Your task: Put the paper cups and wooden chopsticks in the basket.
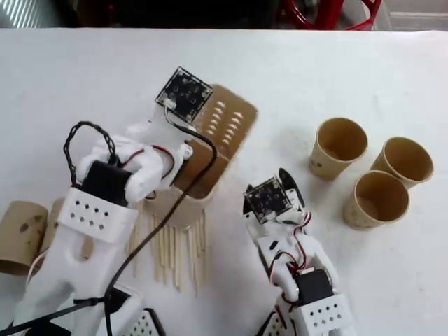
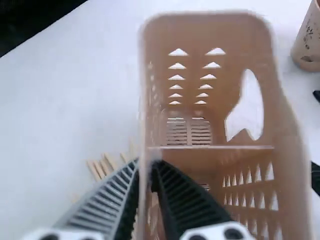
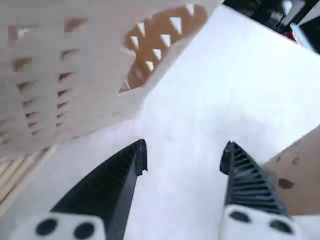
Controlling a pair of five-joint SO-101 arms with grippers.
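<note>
left gripper is clamped on the basket wall, centre frame. it's probably light, bendy plastic, so hold gently. right gripper hangs apart.

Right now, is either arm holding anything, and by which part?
The left end effector grips the basket by one side wall; the right end effector is open and empty.

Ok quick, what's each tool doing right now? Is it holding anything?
Left tool: shut on the wall of the basket.
Right tool: open, holding nothing.
</note>
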